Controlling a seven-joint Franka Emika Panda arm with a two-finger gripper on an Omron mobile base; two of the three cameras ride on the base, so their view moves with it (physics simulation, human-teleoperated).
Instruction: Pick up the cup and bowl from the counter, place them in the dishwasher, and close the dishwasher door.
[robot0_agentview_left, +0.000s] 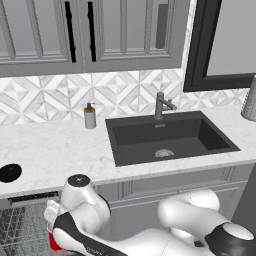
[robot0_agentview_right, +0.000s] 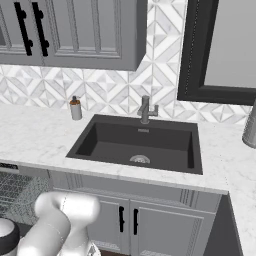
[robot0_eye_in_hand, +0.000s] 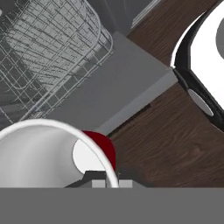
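In the hand view the red cup (robot0_eye_in_hand: 106, 151), white inside, fills the lower left, and my gripper (robot0_eye_in_hand: 109, 183) is shut on its rim. It hangs over the lowered dishwasher door (robot0_eye_in_hand: 109, 87), beside the grey wire rack (robot0_eye_in_hand: 48, 48). From the left base view, a sliver of the cup (robot0_agentview_left: 55, 244) shows red at the hand, low in front of the open dishwasher (robot0_agentview_left: 20, 227). On the counter (robot0_agentview_left: 50, 150), above the dishwasher at the far left, sits the black bowl (robot0_agentview_left: 9, 172). The rack (robot0_agentview_right: 15, 192) also shows in the right base view.
A dark sink (robot0_agentview_left: 170, 137) with a faucet (robot0_agentview_left: 161, 105) is set in the counter, and a light grey soap dispenser (robot0_agentview_left: 90, 116) stands at the backsplash. Grey cabinet doors (robot0_agentview_right: 150, 222) sit under the sink. Dark wood floor (robot0_eye_in_hand: 166, 144) lies beside the door.
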